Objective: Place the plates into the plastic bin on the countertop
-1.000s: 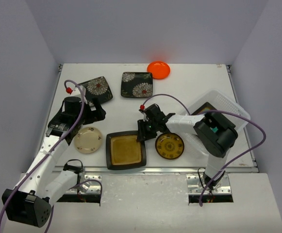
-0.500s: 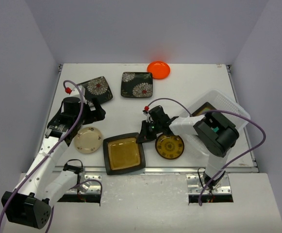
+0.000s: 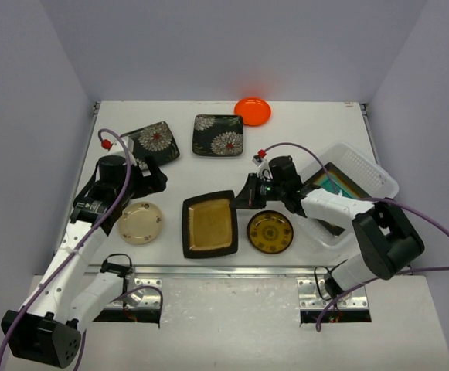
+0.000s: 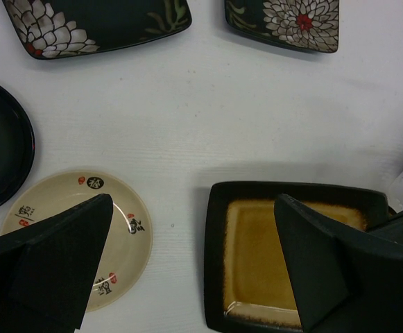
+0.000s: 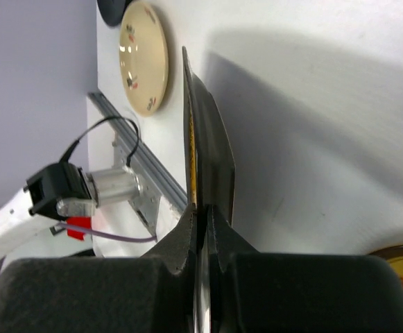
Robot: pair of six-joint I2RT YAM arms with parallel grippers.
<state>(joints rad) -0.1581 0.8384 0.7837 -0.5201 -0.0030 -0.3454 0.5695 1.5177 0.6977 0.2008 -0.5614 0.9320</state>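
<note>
Clamped tight with the right fingers (image 5: 183,241) on the right rim of the amber-centred plate (image 3: 209,224), tilted above the counter (image 3: 301,131) just left of the plastic bin (image 3: 371,171) (teal-centred plate (image 3: 334,185) inside). Hovering with the left fingers (image 4: 62,257) spread wide, holding nothing, near the cream plate (image 3: 139,222).

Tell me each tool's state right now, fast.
Left tool: open, holding nothing.
Right tool: closed on the amber-centred plate, gripping its edge.

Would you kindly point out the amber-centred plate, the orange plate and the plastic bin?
amber-centred plate (image 3: 209,224), top external, centre.
orange plate (image 3: 253,110), top external, centre.
plastic bin (image 3: 363,166), top external, perforated end.
</note>
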